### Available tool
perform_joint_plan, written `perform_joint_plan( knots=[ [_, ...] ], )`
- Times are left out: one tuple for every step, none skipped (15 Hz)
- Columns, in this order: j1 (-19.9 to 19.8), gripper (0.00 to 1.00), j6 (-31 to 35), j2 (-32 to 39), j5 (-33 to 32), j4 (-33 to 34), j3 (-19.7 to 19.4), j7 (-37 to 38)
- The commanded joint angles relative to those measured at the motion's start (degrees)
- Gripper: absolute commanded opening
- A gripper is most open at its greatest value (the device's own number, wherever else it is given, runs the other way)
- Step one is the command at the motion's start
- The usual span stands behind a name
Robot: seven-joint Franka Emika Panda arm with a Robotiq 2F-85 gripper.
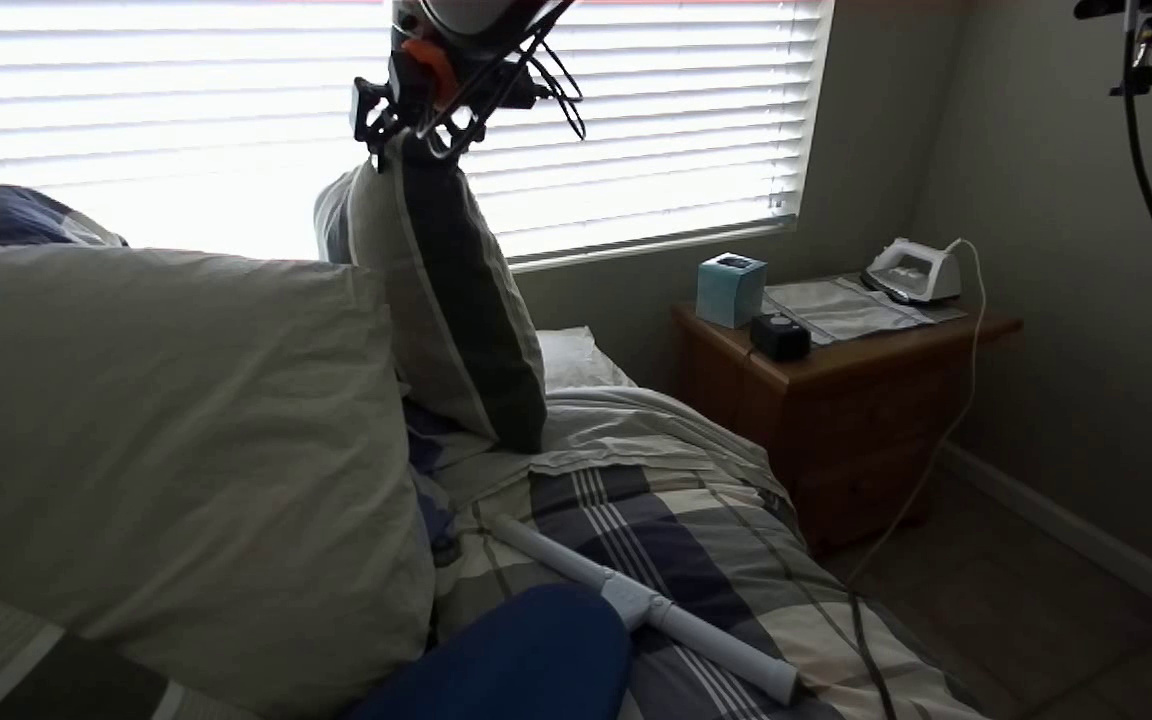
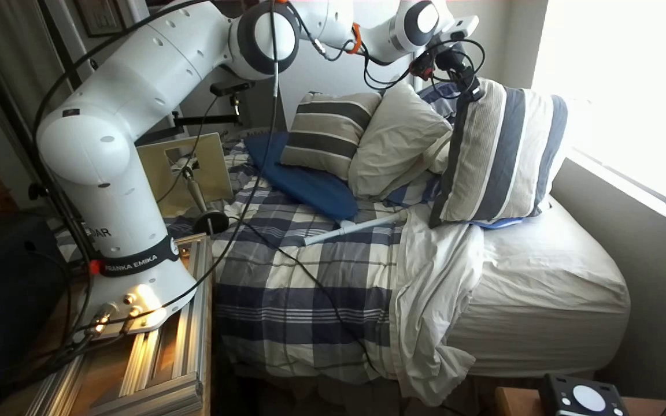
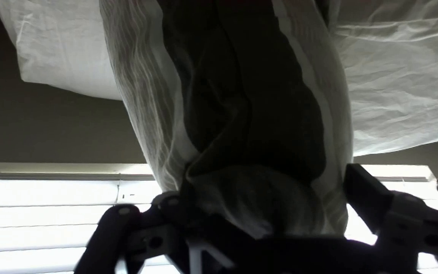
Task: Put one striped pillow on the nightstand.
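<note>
On the blue-and-white plaid-covered bed: soft navy, white and beige striped pillow, near upright; black two-fingered gripper spread wide astride its top. Squeezing or not, cannot tell. Top chosen, likely, for a clear lift toward the reddish-brown wooden nightstand.

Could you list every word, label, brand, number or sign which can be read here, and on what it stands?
"FRANKA EMIKA": dark band around the foot of the robot arm.
"AR": same robot arm, above the band; preceding letters unclear.
Black box on the nightstand: any markings too small to read.
</note>
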Motion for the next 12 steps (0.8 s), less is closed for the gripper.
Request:
perform_joint_plan(
  knots=[
    [-0.1, 0.66, 0.4, 4.5, -0.9, 5.5, -1.3, 0.2],
    [-0.1, 0.59, 0.2, 4.9, -0.7, 6.0, -1.4, -0.1],
    [-0.1, 0.5, -0.2, 5.1, -0.6, 6.3, -1.5, -0.2],
    [-0.1, 0.45, -0.4, 5.4, -0.5, 6.6, -1.5, -0.3],
    [-0.1, 0.37, -0.8, 5.5, -0.4, 6.9, -1.5, -0.4],
    [0.0, 0.31, -1.4, 5.5, -0.3, 7.2, -1.5, -0.3],
    [0.0, 0.25, -2.0, 5.4, -0.1, 7.3, -1.3, -0.3],
    [0.1, 0.17, -2.7, 5.2, -0.1, 7.5, -1.2, -0.5],
    [0.1, 0.11, -4.0, 4.8, 0.2, 7.5, -1.0, -0.6],
    [0.2, 0.05, -5.2, 4.4, 0.2, 7.6, -1.0, -0.4],
    [0.2, 0.01, -6.7, 3.7, 0.4, 7.9, -0.9, -0.2],
    [0.0, 0.0, -7.8, 3.2, 0.9, 8.3, -0.4, -0.4]
  ],
)
